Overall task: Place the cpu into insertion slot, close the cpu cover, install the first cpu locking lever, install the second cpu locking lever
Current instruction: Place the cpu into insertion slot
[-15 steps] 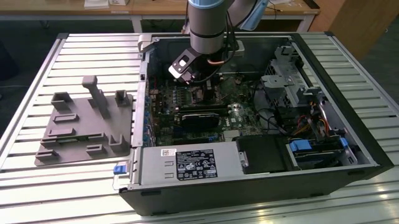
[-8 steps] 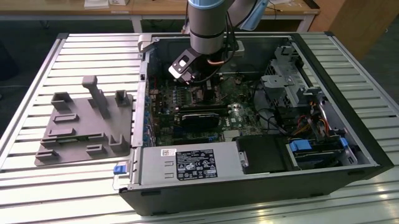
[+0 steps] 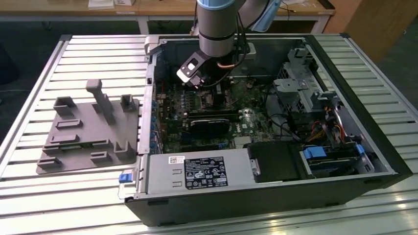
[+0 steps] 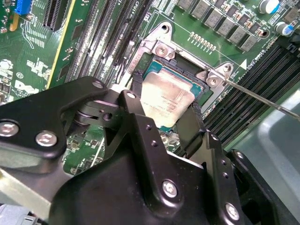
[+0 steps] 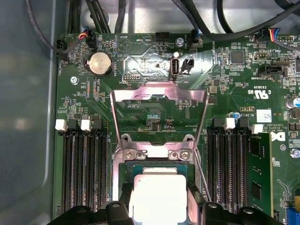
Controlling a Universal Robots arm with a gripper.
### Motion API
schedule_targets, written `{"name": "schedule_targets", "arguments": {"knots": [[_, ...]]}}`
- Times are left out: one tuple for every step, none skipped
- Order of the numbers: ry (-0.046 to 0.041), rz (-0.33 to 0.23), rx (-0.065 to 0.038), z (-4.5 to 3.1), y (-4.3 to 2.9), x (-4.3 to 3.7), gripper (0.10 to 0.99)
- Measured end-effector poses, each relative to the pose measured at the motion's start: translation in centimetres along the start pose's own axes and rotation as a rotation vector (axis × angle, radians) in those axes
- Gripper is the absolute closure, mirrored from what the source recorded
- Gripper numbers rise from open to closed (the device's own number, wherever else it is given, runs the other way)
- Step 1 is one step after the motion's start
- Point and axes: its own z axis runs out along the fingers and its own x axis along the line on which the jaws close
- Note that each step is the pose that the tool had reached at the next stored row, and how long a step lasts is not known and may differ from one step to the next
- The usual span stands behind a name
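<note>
The cpu is pinched by the pincer: its two black fingers are pressed against opposite edges of the chip, whose dull silver face is turned up towards the wrist. The chip is held directly over the insertion slot, and the slot's dark frame and silvery rim can be seen just beyond the fingertips. Whether the chip is already seated in the slot or held just above it cannot be told.

In the first wrist view, the cpu cover is seen swung open beyond the fingertips. It is hinged at the slot's far edge, and green circuit board is visible through its window. A locking lever – a thin metal rod – is raised beside one finger and slants away from the slot's corner. Long black memory slots are ranged on either side of the pincer, and a round coin battery is set on the board past the cover, well away from the fingers.

In the exterior view, the arm is reached down into an open computer case, which is laid on a slatted table. A black graphics card is mounted near the pincer. Outside the case, well apart from the pincer, a grey moulded fixture is set on the exterior view's left.
</note>
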Motion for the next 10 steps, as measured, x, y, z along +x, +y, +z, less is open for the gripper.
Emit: {"name": "schedule_targets", "arguments": {"knots": [[-0.0001,0.000,0.000,0.00,0.00,0.00,0.537],[-0.0004,0.000,0.000,0.00,0.00,0.00,0.475],[-0.0004,0.000,0.000,0.00,0.00,-0.01,0.475],[-0.0004,0.000,0.000,0.00,-0.01,-0.01,0.475],[-0.0004,0.000,0.000,0.00,-0.01,-0.01,0.475],[0.0001,0.000,0.000,0.00,-0.01,-0.01,0.475],[0.0015,0.000,0.000,0.00,-0.01,-0.01,0.475],[0.0025,0.000,0.000,-0.01,-0.01,0.00,0.475],[0.0028,0.000,0.000,-0.04,-0.01,-0.01,0.475],[0.0030,0.000,0.000,-0.09,0.00,-0.01,0.475]]}}
